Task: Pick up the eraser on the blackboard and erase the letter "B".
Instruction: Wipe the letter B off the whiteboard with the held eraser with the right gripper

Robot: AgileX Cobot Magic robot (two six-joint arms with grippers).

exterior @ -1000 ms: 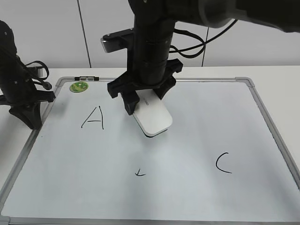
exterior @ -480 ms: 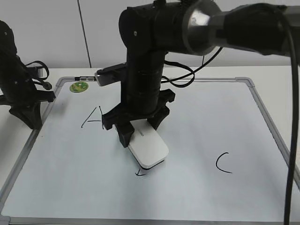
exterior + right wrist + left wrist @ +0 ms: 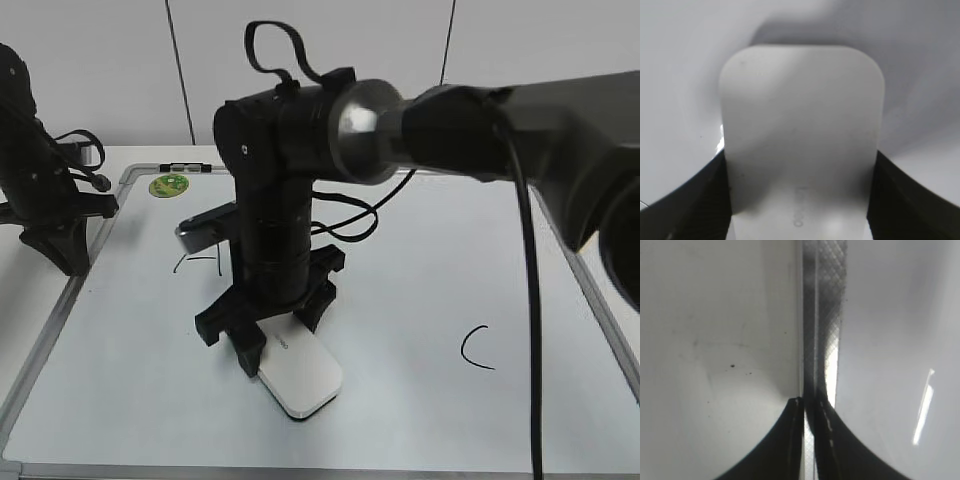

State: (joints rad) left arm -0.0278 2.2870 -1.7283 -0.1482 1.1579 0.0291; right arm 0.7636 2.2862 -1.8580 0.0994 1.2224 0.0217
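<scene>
Whiteboard surface fills most of the worktop point(image 3: 600, 160): the blackboard point(image 3: 420, 250) lies flat and glossy, its grey frame edge running just ahead of the left gripper point(image 3: 809, 405), whose jaws look pressed together on nothing. Right gripper point(image 3: 275, 352) stands upright over the near middle, jaws clenched on the eraser point(image 3: 300, 378), felt pressed flat to wipe. No letter "B" shows; likely wiped away or hidden under the eraser. Only the "C" point(image 3: 476, 348) sits well right.
</scene>
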